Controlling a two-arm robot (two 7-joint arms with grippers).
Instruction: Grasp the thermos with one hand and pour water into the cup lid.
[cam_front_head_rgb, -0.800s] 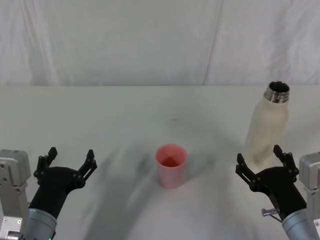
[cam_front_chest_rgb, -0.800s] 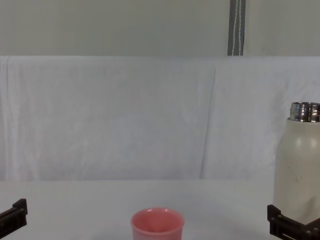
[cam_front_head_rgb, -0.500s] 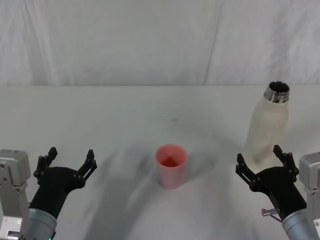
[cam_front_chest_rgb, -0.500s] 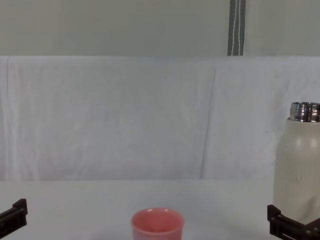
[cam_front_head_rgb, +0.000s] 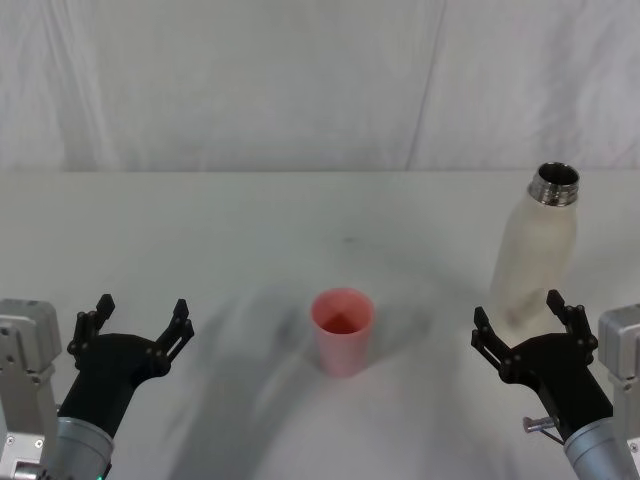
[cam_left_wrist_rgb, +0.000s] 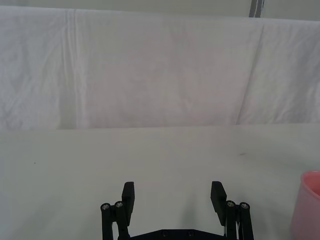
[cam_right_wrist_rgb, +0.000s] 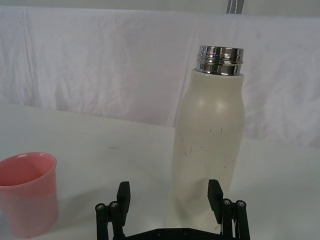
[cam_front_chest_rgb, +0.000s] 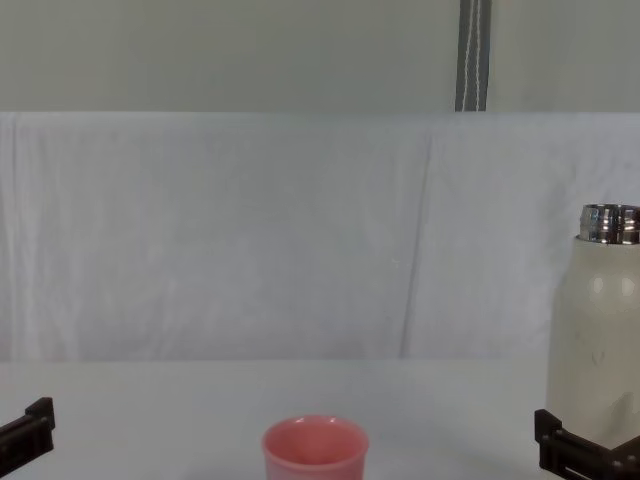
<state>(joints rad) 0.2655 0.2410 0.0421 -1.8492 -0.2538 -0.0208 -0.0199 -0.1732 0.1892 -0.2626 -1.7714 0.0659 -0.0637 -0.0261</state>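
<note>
Here the thermos (cam_front_head_rgb: 534, 255) stands upright on the right side of the white table (cam_front_head_rgb: 250, 220), its cap off and its shiny threaded steel neck open to the air. From my right wrist view its cream-white body (cam_right_wrist_rgb: 208, 145) rises straight ahead of my fingers, a few small dark marks scattered on its matte side, and in the chest view it shows at the right edge (cam_front_chest_rgb: 597, 330), far taller than anything else on the table.

My right gripper (cam_front_head_rgb: 524, 328) sits just in front of the thermos base, on the near side. Its fingers (cam_right_wrist_rgb: 124, 196) are spread wide, one to the left of the bottle's lower body and the other overlapping it in the wrist view, and they hold nothing; I cannot tell whether either fingertip touches the bottle.

The cup lid (cam_front_head_rgb: 343, 331) stands upright near the middle of the table, to the left of the thermos and well apart from it, mouth up, pink inside and out. In my right wrist view it shows off to one side of the bottle (cam_right_wrist_rgb: 27, 192), and in the chest view only its upper part rises above the lower edge (cam_front_chest_rgb: 314, 447).

My left gripper (cam_front_head_rgb: 140, 320) hovers over the near left part of the table, well apart from the cup lid. Its fingers (cam_left_wrist_rgb: 128, 196) are parted and empty, pointed across bare table toward the white cloth backdrop (cam_front_head_rgb: 250, 80) that hangs behind the table's far edge.
</note>
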